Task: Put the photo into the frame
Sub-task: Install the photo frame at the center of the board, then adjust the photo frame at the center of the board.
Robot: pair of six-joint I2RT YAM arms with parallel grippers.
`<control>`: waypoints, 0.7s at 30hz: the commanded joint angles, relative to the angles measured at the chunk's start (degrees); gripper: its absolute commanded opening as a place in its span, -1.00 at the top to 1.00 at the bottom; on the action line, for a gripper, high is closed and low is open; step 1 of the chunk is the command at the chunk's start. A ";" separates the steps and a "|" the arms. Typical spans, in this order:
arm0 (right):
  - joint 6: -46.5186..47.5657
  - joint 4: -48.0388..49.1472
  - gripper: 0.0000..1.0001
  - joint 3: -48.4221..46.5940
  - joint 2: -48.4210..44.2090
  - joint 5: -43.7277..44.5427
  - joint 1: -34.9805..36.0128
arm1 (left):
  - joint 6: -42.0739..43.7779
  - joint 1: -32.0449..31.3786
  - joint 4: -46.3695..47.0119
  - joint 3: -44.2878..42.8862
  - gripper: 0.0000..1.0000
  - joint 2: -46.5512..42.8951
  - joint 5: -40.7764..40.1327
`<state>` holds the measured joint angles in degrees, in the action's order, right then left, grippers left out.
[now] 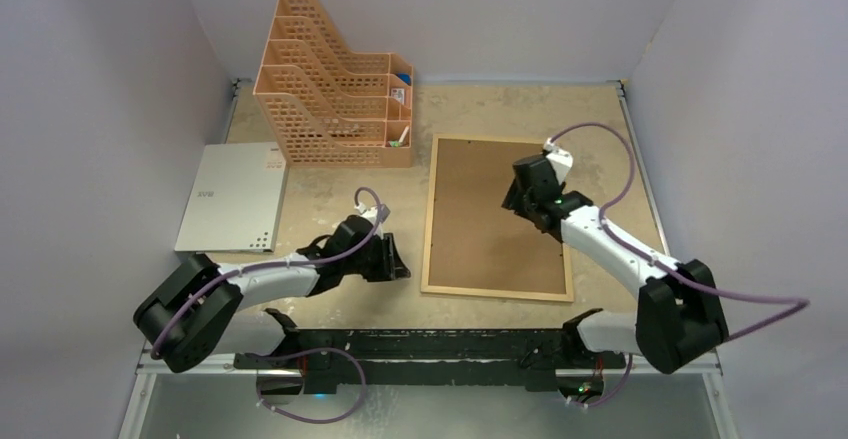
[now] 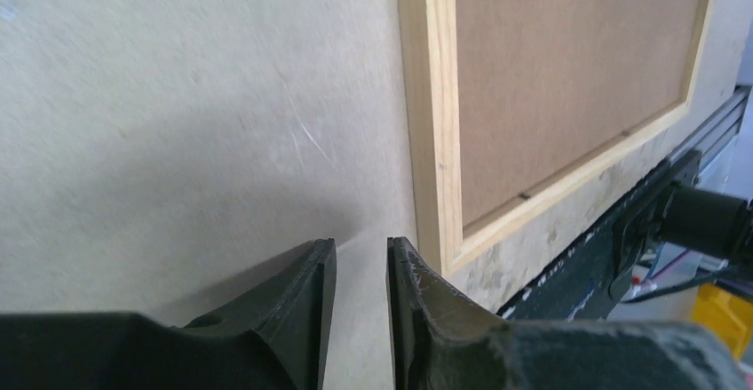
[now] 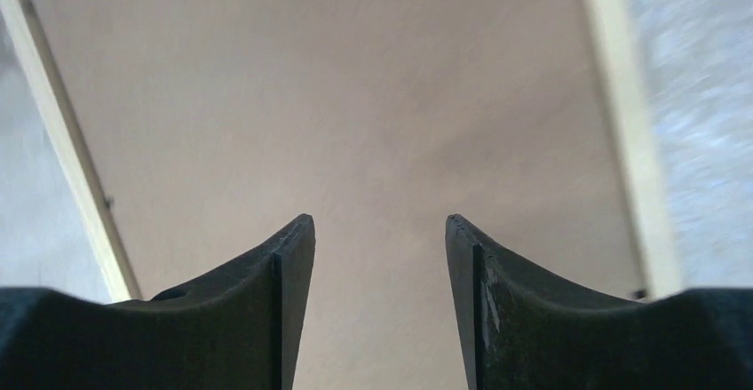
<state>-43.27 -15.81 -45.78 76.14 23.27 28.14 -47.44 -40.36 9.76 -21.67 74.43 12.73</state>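
Backing board (image 1: 495, 214) covers the frame (image 1: 431, 221) inside; left gripper (image 2: 360, 244) narrowly parted, right gripper (image 3: 380, 221) wider, both empty.

A robot test cell in a lab, not a home or shop: plain pale walls (image 1: 90, 109) box in a beige surface (image 1: 330, 209) on three sides. Nearer than the frame (image 1: 495, 292) runs a black rail (image 1: 420, 342) carrying the cabled left arm (image 1: 280, 277) and right arm (image 1: 610, 244); beyond the frame's far left corner stands an orange file organizer (image 1: 330, 89)
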 commanded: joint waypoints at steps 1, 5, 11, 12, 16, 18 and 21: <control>6.47 1.76 -0.19 0.80 -2.70 5.49 -7.21 | -0.56 -4.46 -4.48 -1.84 0.41 -2.85 -2.31; 8.58 4.27 -0.38 1.49 -2.86 8.95 -15.76 | -0.31 -10.66 -8.73 -2.08 0.20 -5.02 -3.35; 8.90 11.98 -0.56 -0.22 1.85 5.45 -21.85 | -3.08 -14.09 -7.53 0.77 0.12 -7.86 -1.99; 8.66 12.03 -0.56 -1.05 3.63 5.32 -22.42 | -3.82 -14.17 -7.26 1.04 0.16 -7.17 -2.45; 7.20 12.67 -0.55 -1.50 8.21 3.99 -25.29 | -5.90 -14.68 -4.16 1.01 0.36 -2.32 -4.29; 7.66 14.34 -0.55 0.49 8.60 1.90 -27.15 | -6.70 -15.11 -0.77 1.02 0.41 -0.11 -4.14; 7.53 15.03 -0.54 2.19 8.98 0.34 -28.05 | -7.74 -15.62 2.12 0.77 0.50 1.62 -5.09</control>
<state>-35.38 -3.64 -45.04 85.89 25.47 1.89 -53.06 -55.13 7.42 -21.30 73.63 9.98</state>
